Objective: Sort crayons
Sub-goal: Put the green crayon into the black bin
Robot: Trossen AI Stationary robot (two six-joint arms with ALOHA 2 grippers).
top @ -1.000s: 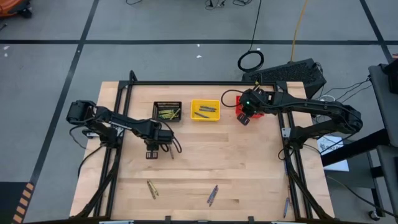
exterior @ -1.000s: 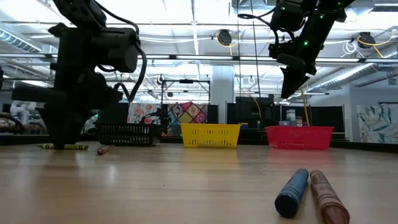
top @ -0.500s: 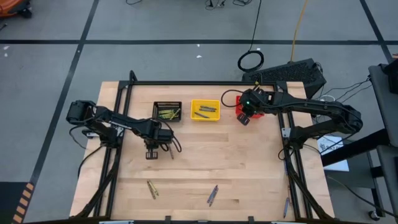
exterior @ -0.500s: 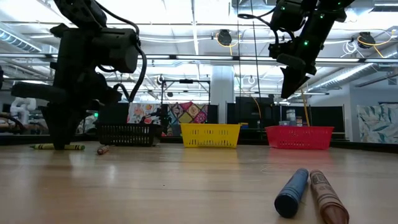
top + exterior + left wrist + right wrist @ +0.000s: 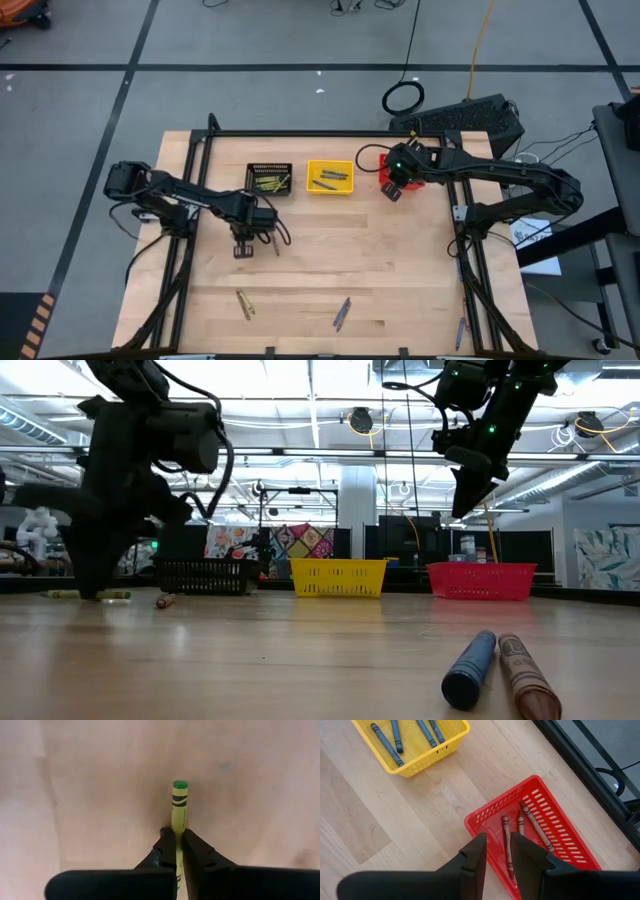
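Note:
An olive-yellow crayon (image 5: 179, 805) lies on the wooden table left of centre, with my left gripper (image 5: 243, 248) shut on it from above. In the low view it shows as a thin stick (image 5: 85, 595) at the foot of that gripper. A brownish-red crayon (image 5: 165, 601) lies just beside it. My right gripper (image 5: 498, 837) hangs above the red basket (image 5: 555, 827), its fingers apart and holding nothing. Brownish-red crayons (image 5: 532, 827) lie inside that basket. My left gripper pinches the crayon's two long sides (image 5: 178, 832) between its two fingers, back from the green-tipped end (image 5: 179, 785). The fingers point down and lie across the crayon. The crayon lies flat, at table level in the low view.
At the far side stand a black basket (image 5: 269, 179) with olive-yellow crayons and a yellow basket (image 5: 330, 177) with blue ones. Loose crayons lie near the front edge (image 5: 244, 303), (image 5: 342, 312), (image 5: 460, 333); a blue (image 5: 470, 668) and a brownish-red one (image 5: 525, 675) show close in the low view.
The olive-yellow crayon under my left gripper has slid a little toward the table's left edge, staying flat at table level. The left arm above it has shifted slightly.

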